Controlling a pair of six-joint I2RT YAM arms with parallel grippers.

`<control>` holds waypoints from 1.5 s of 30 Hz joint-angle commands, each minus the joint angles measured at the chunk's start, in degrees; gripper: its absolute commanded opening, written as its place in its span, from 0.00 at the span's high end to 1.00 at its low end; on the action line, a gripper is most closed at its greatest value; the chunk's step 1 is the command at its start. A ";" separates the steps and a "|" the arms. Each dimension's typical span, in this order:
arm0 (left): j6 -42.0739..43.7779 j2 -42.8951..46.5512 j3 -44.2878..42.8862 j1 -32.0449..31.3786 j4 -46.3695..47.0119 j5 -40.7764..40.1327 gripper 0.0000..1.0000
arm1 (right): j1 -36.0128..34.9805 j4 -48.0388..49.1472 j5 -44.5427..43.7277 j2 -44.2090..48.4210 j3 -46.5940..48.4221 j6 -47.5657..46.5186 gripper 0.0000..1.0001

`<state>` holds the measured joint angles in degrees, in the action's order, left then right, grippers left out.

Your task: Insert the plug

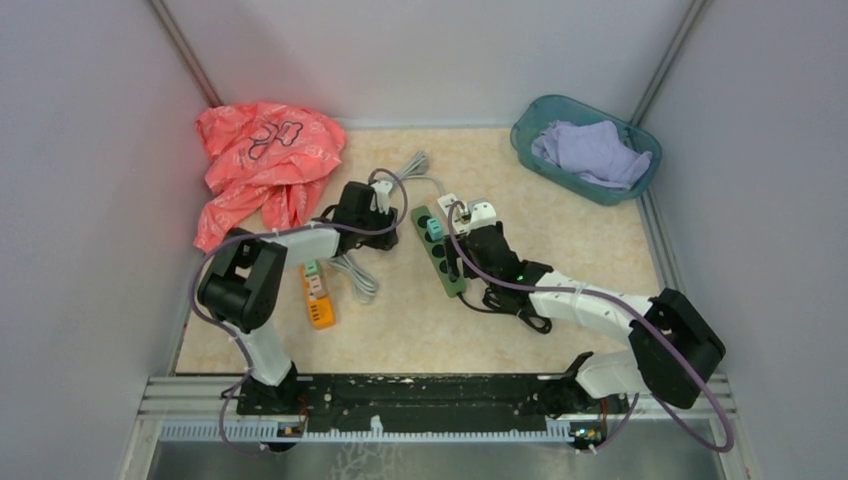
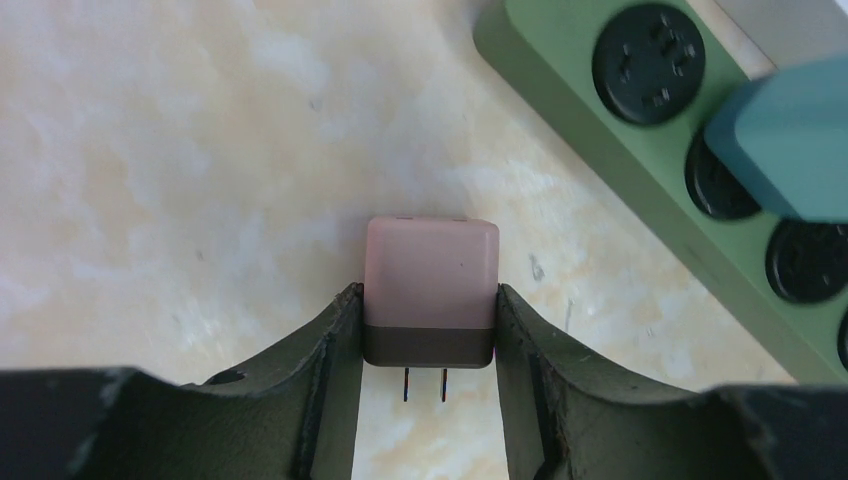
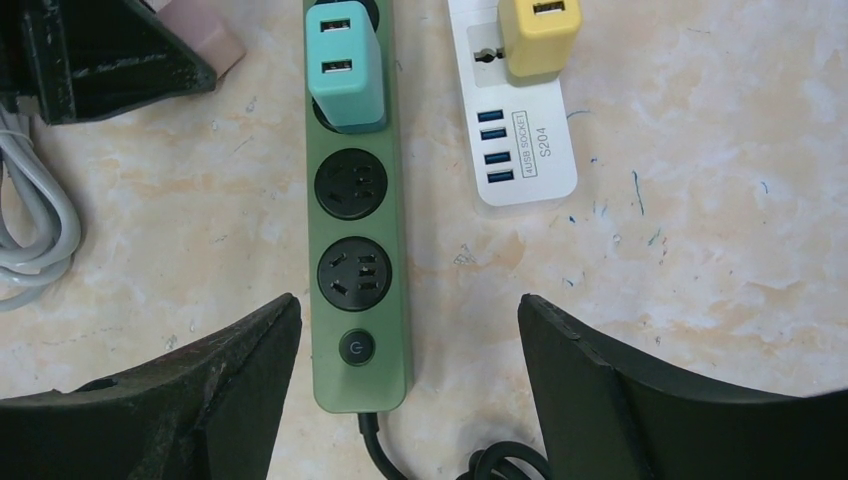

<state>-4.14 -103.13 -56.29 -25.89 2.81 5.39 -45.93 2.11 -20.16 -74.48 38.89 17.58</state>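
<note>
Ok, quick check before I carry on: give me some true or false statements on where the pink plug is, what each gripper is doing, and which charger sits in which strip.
1. The left gripper has its fingers against both sides of the pink plug. True.
2. The pink plug is seated in the green power strip. False: it is off the strip, between the fingers, with its prongs bare.
3. A teal USB charger is plugged into the green power strip. True.
4. The yellow charger is in the green power strip too. False: it sits in the white power strip.
5. The right gripper is shut on the strip's cord. False: it is open, with a finger on either side of the strip's switch end.
</note>
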 commanded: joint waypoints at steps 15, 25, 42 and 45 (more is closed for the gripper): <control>3.20 28.05 28.41 -4.72 34.53 11.97 0.76 | 0.36 -15.36 5.96 9.46 6.81 3.71 0.21; 14.43 37.92 34.16 -13.39 41.84 12.75 0.77 | 0.71 -22.35 11.20 14.76 12.75 4.59 0.20; 20.66 39.66 36.96 -22.18 53.10 15.29 0.77 | 1.61 -23.27 26.97 13.66 22.15 8.52 0.26; 20.42 39.01 36.38 -22.63 53.30 15.85 0.77 | 1.89 -22.70 29.47 12.24 22.70 9.18 0.29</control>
<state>15.33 -63.70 -19.66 -47.75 51.07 19.03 -44.75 -23.22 4.16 -60.95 58.37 25.21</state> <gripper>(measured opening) 0.514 0.729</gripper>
